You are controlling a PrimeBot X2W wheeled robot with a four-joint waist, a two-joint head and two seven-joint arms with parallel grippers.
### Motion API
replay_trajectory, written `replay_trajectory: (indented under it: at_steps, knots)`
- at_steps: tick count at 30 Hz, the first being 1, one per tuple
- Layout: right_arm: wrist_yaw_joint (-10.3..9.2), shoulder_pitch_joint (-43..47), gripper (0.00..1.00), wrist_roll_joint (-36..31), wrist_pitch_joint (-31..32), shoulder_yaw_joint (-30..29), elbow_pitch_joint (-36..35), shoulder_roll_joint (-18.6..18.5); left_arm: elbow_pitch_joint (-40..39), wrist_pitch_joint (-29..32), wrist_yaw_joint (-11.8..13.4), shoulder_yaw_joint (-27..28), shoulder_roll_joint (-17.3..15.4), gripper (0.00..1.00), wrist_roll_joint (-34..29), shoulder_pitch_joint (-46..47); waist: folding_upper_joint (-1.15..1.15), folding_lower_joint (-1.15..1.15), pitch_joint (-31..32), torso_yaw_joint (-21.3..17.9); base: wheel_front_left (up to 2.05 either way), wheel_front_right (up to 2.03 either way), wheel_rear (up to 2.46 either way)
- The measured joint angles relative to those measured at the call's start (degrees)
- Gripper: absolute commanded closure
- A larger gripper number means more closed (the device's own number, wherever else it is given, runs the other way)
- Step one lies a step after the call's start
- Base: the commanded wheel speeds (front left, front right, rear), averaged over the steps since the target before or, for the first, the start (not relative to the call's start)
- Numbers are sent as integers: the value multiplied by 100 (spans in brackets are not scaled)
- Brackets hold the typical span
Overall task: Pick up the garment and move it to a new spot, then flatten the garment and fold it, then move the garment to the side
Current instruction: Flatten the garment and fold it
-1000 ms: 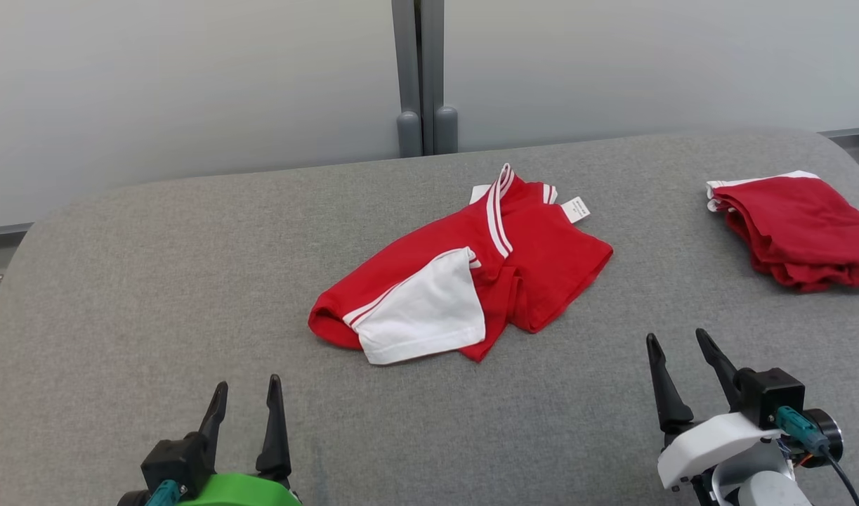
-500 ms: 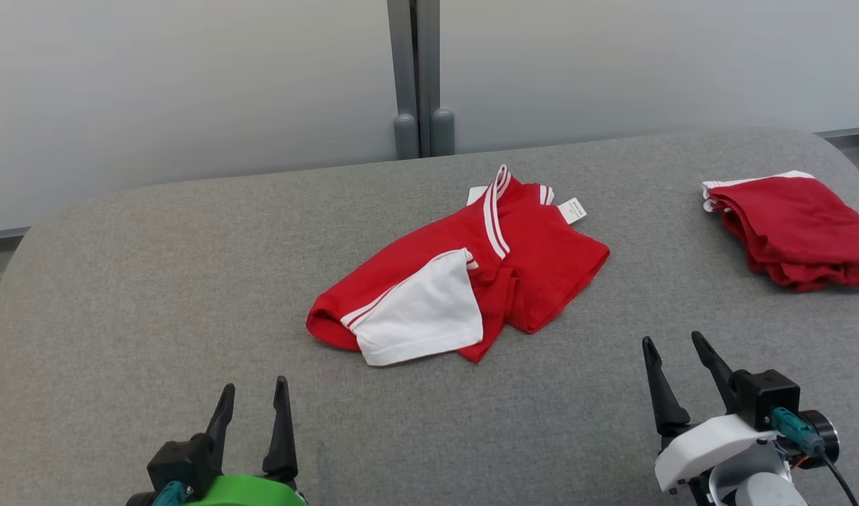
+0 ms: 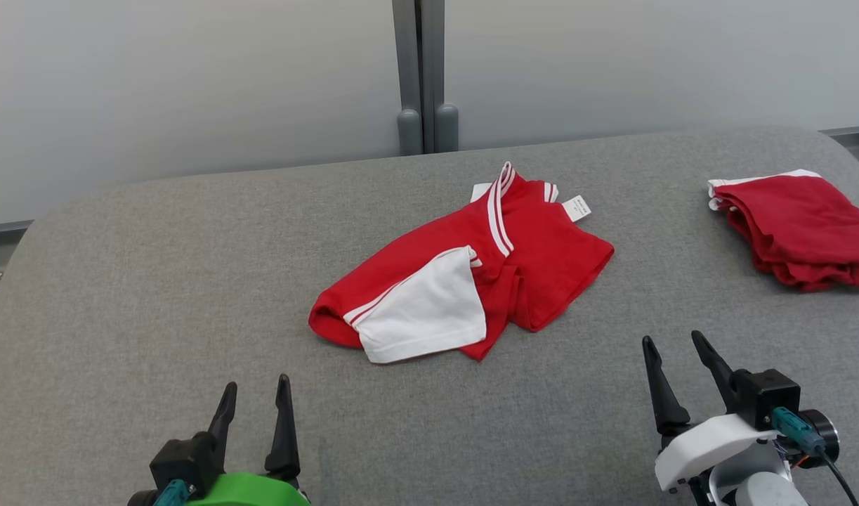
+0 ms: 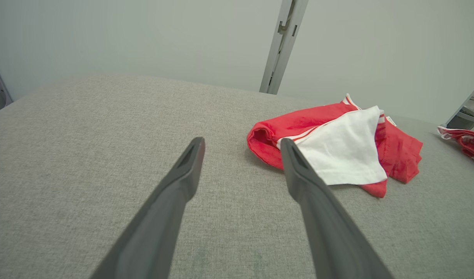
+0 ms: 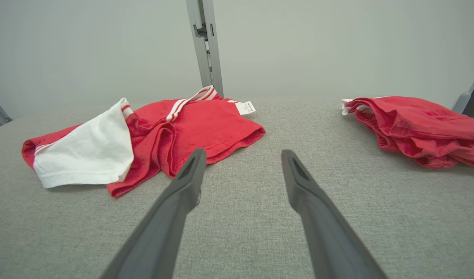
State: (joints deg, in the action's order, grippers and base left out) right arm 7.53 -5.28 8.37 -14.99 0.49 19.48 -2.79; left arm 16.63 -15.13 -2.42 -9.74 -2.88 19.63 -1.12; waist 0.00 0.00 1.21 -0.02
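Mid-table, garment (image 3: 464, 281) lies diagonally, collar toward far right.

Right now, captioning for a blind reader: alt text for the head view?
A crumpled red-and-white garment lies centred on a grey padded table, a folded red pile at far right. The left gripper and right gripper, both open and empty, sit below.
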Motion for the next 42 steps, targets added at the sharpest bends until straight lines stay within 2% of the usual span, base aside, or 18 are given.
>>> replay_trajectory:
  at_steps: [9, 21, 30, 37, 42]
  knots:
    - [0, -30, 0, -11, 0, 2, -43, 1, 76, 0, -16, -433, 0, 0, 42, 284, 0, 0, -128, -5, 0, 0, 0]
    - [0, -384, 0, -37, 0, 165, -132, 1, 1170, 0, -185, -2068, 12, 0, 210, 1831, 0, 0, -625, -212, 0, 0, 0]
    - [0, -714, 0, -24, 0, 325, -159, 0, 1997, -1, 193, -2887, 15, 0, 567, 3538, 0, 0, -1161, -648, 0, 0, 0]
    - [0, -860, 0, 63, 0, 403, -163, -1, 3042, 5, 252, -3349, 19, 0, 828, 4328, 0, 0, -1479, -995, 0, 0, 0]
    - [0, -883, 0, 78, 0, 404, -168, -2, 3720, 46, 176, -3531, 16, 0, 923, 4650, 0, 1, -1671, -1150, 0, 0, 0]
